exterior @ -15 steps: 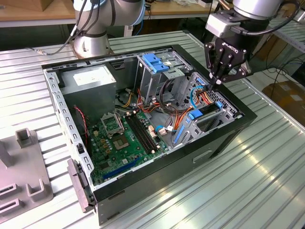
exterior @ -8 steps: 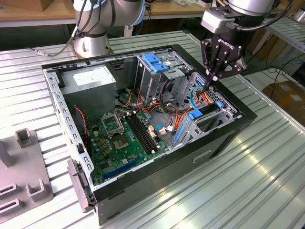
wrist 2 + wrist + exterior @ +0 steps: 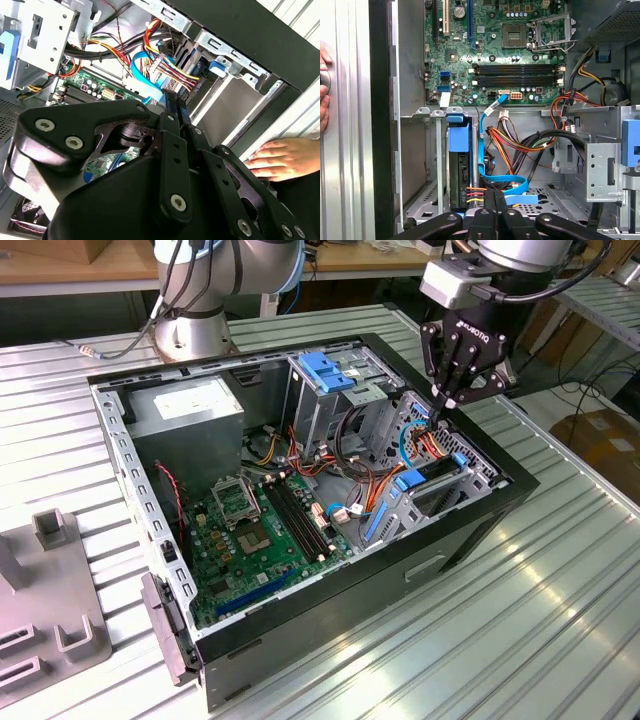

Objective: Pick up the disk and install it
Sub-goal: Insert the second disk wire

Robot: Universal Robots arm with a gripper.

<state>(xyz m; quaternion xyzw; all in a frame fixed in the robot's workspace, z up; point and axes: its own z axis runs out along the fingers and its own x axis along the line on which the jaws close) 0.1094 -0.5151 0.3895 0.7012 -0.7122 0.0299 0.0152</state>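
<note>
A: Hovering at the upper right of the exterior view, the pincer [image 3: 447,400] has its fingers clenched together, grasping nothing, tips down among the cables [image 3: 425,440] inside the open computer case [image 3: 330,590].

B: Disk location?

A: The disk [image 3: 458,172] stands on edge in the narrow bay beside the case wall, lower centre-left of the first wrist view, blue carrier tab uppermost, just beside the fingertips.

B: Surroundings?

A: Motherboard [image 3: 260,525] lower left in the exterior view; a person's hand [image 3: 282,160] rests on the table [image 3: 560,620] outside the case.
</note>
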